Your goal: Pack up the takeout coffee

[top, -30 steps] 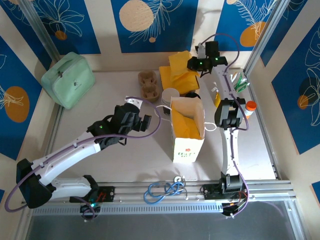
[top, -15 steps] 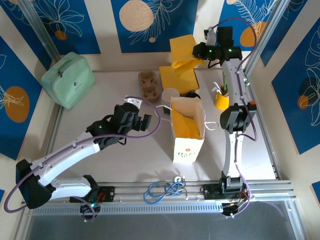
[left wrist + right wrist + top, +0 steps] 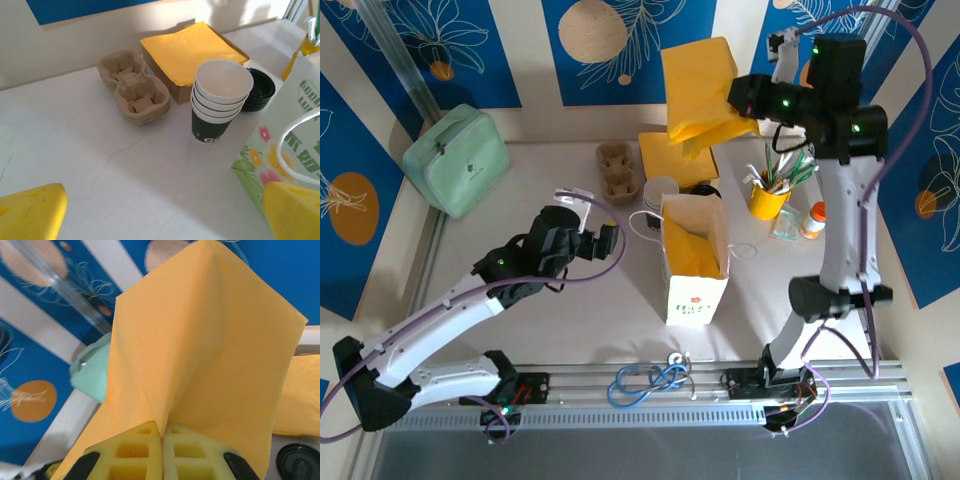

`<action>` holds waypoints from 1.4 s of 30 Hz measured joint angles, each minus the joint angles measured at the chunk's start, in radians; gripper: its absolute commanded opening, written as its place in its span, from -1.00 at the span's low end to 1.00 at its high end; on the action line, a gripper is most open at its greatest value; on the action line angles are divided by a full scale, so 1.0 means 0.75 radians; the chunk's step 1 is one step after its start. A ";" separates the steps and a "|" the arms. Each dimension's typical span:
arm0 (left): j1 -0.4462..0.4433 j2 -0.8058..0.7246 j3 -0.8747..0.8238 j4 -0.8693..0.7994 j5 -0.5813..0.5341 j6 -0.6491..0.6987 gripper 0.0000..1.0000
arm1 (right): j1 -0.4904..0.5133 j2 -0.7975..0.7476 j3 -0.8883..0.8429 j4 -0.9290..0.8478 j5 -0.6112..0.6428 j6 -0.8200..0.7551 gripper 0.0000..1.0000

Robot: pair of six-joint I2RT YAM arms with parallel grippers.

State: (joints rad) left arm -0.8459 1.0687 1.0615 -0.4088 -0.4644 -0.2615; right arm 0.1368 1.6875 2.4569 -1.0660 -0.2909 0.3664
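Two arms: the right gripper (image 3: 162,435) is clamped tight on one yellow paper napkin (image 3: 200,340), held high near the yellow napkin stack (image 3: 192,47); the left gripper (image 3: 605,240) gapes wide, empty, near stacked paper cups (image 3: 220,100)

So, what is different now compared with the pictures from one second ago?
The right fingers, shut on a yellow napkin, have risen from the napkin stack and now hold it high in the air. The left arm shifted slightly left; the left fingers remain open. The paper bag, cups and cup carriers stayed in place.
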 measured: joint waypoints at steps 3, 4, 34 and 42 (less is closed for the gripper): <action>0.000 -0.032 -0.015 0.012 0.015 0.000 0.99 | 0.090 -0.162 -0.120 -0.043 0.032 0.025 -0.89; 0.000 -0.039 -0.019 0.014 0.018 0.000 0.99 | 0.121 -0.208 -0.162 -0.054 0.046 0.038 -0.89; 0.000 -0.213 -0.193 0.040 0.091 -0.031 0.99 | 0.837 -0.470 -0.751 -0.397 1.044 0.152 -0.91; 0.000 -0.228 -0.219 0.041 0.090 -0.041 0.99 | 0.839 -0.420 -0.813 -0.392 1.098 0.152 -0.91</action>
State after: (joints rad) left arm -0.8459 0.8974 0.8970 -0.3782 -0.3973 -0.2920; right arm 0.7658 1.3724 1.8469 -1.3598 0.5327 0.4801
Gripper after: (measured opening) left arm 0.994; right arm 0.054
